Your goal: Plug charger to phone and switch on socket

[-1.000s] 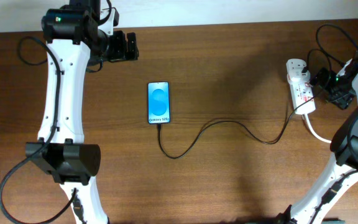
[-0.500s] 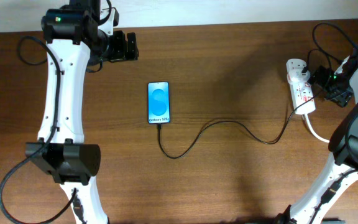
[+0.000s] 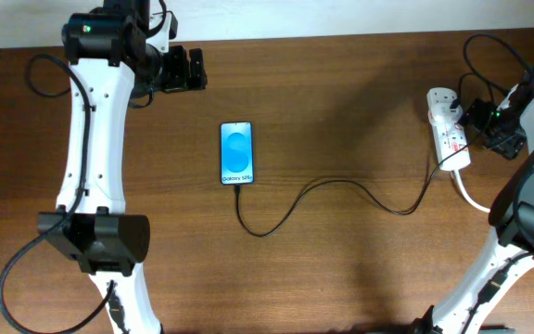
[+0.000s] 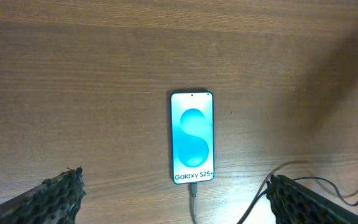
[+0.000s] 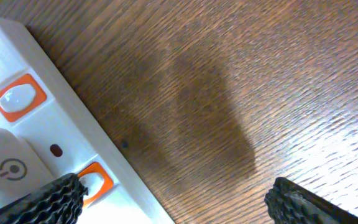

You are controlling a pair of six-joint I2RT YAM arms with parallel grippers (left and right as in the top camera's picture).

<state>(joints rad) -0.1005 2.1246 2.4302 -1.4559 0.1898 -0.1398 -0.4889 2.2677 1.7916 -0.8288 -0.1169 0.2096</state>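
The phone (image 3: 236,153) lay flat on the wooden counter (image 3: 341,83), a little toward 9 o'clock from its middle, screen lit blue. The charger (image 3: 341,184) met its 6 o'clock edge, looped below it, then ran toward 3 o'clock to the socket (image 3: 448,128) near the counter's 3 o'clock edge. A thick white lead (image 3: 471,197) left the socket toward 5 o'clock, and black robot cables (image 3: 480,56) tangled just beyond it.

The left jaws hung open at 11 o'clock from the phone, well apart from it, with bare wood all round the phone. The right jaws stood open at the socket's 3 o'clock side. In the wrist view one fingertip (image 5: 48,202) overlapped an orange switch (image 5: 95,180); whether it touched could not be told. Open wood lay between phone and socket, crossed only by the charger.
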